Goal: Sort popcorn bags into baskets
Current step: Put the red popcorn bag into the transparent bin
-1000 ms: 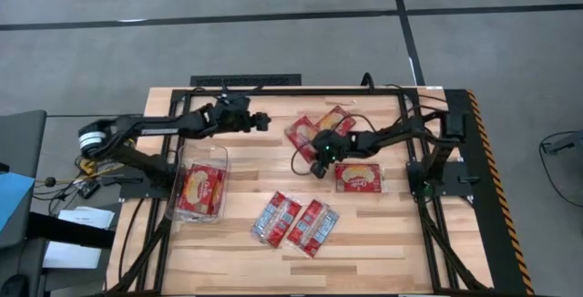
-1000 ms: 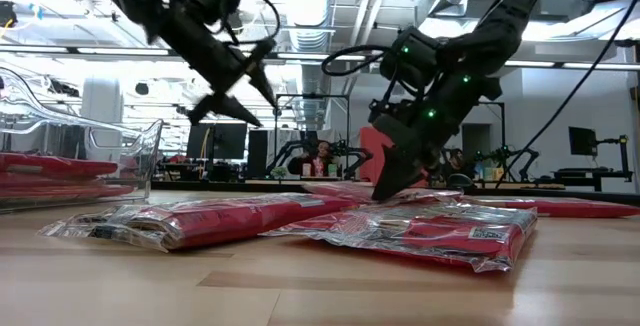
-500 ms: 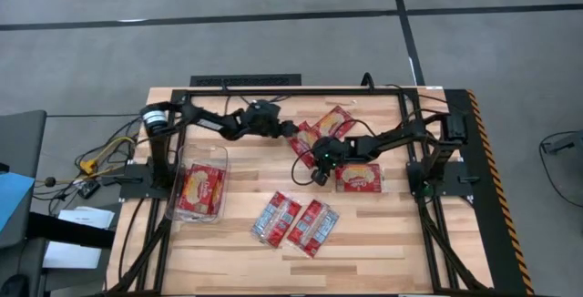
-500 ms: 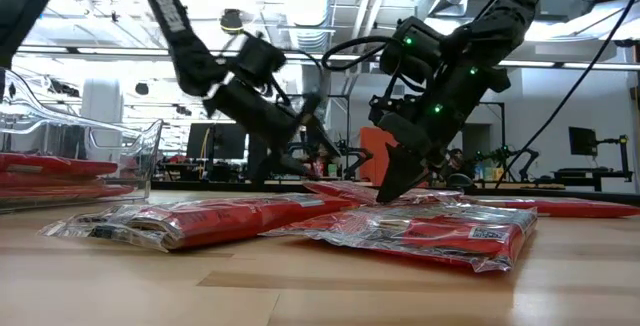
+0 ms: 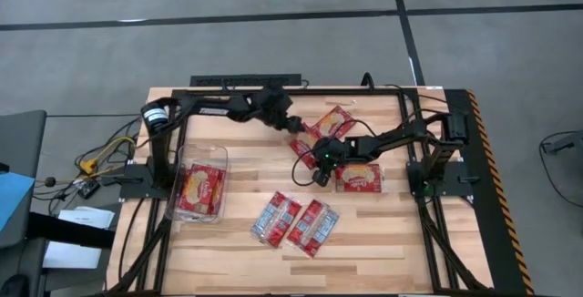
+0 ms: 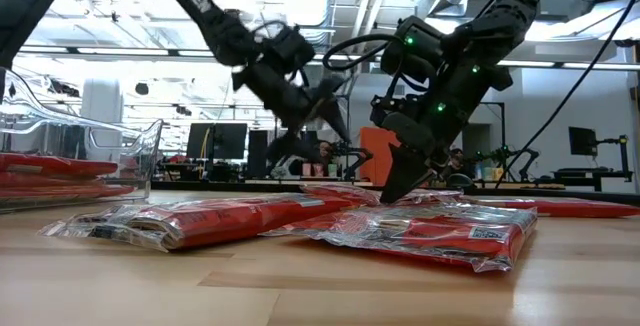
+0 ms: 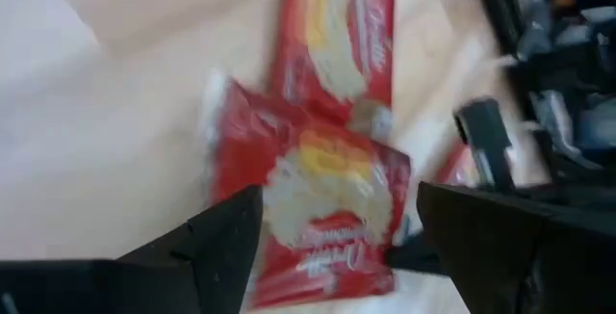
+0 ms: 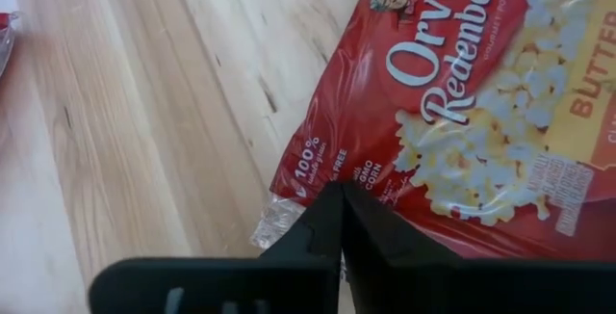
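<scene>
Red popcorn bags lie flat on the wooden table. Two overlap far of the middle. My left gripper hovers open above the nearer of these, which shows between its fingers in the left wrist view. My right gripper points down at the left edge of another bag, fingers shut. Two more bags lie near the front. The clear tub on the left holds at least two bags. My right gripper has its fingers closed together on the bag's side edge, close to the clear sealed corner. It comes from above, slanting down. The fingers hide the film between them. The bag lies flat on the table.
Both arms' black base frames run along the table's left and right sides. The two grippers are close together over the table's middle. Bare wood lies between the tub and the bags and along the near edge.
My left arm has swung from beyond and right of the tub's far end toward the table's right, ending over the two overlapping bags and lower than before. My right gripper has stayed at its bag's edge, shifting slightly toward the near edge. No bag has moved.
</scene>
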{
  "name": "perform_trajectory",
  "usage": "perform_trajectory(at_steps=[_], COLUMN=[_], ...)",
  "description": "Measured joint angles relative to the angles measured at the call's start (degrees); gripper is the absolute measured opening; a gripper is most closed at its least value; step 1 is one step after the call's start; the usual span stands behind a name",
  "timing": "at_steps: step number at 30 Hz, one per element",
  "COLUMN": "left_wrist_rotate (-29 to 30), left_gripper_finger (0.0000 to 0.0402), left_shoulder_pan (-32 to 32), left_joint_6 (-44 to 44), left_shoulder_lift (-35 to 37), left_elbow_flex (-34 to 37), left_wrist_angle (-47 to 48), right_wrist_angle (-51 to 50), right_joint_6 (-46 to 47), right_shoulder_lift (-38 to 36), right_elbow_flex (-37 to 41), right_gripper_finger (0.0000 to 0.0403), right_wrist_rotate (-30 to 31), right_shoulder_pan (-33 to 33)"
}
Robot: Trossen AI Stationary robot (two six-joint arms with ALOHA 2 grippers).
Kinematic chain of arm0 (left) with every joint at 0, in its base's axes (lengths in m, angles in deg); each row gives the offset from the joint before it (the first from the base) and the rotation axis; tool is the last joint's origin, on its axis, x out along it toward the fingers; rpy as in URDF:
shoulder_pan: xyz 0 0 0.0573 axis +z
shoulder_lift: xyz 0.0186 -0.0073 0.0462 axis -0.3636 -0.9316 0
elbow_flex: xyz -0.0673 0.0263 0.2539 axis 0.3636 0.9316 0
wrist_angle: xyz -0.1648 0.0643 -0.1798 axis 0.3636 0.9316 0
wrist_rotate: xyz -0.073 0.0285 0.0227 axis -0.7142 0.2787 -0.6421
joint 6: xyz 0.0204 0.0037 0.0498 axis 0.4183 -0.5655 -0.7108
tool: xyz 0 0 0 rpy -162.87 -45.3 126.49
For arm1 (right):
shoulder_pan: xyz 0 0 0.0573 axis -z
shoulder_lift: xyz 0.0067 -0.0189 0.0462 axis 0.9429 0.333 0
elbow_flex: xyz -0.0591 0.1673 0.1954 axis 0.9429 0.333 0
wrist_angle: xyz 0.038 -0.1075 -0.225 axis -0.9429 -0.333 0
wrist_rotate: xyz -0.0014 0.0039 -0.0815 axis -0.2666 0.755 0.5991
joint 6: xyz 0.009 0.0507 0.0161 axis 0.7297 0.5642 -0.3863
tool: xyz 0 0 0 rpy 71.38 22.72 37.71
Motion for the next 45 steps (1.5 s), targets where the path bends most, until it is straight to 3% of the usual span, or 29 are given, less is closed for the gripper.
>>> perform_trajectory(at_steps=[3,9,18,25,32,40,45], left_wrist_rotate=[6.0,8.5,-2.0,-4.7,-4.3,-8.6,-11.8], left_gripper_finger=[0.0266,0.0266,0.0266,0.0256,0.0181,0.0018,0.0014], left_shoulder_pan=[0.2,0.2,-0.2,0.0,-0.5,0.4,1.3], left_joint_6=[-4.9,-7.4,-2.2,-1.6,-0.7,2.6,4.5], left_shoulder_lift=[1.1,-0.2,-6.4,-7.1,-7.1,-7.1,-6.7], left_elbow_flex=[-2.4,-1.9,-0.6,-0.5,-0.5,-0.5,-0.4], left_wrist_angle=[7.6,10.9,4.3,4.5,4.9,5.1,5.5], right_wrist_angle=[0.0,0.0,0.1,0.0,0.2,0.3,0.2], right_joint_6=[0.2,0.2,-0.8,-0.8,-0.9,-0.9,-1.1], right_shoulder_lift=[0.0,0.0,0.0,0.1,0.1,0.1,-1.3], right_elbow_flex=[0.0,0.0,0.0,0.0,0.1,0.1,0.1], right_gripper_finger=[0.0038,0.0036,0.0022,0.0040,0.0029,0.0025,0.0038], right_wrist_rotate=[0.0,0.0,0.3,0.4,0.3,0.2,0.0], right_shoulder_pan=[0.0,0.0,-0.7,-0.8,-0.8,-0.9,-0.8])
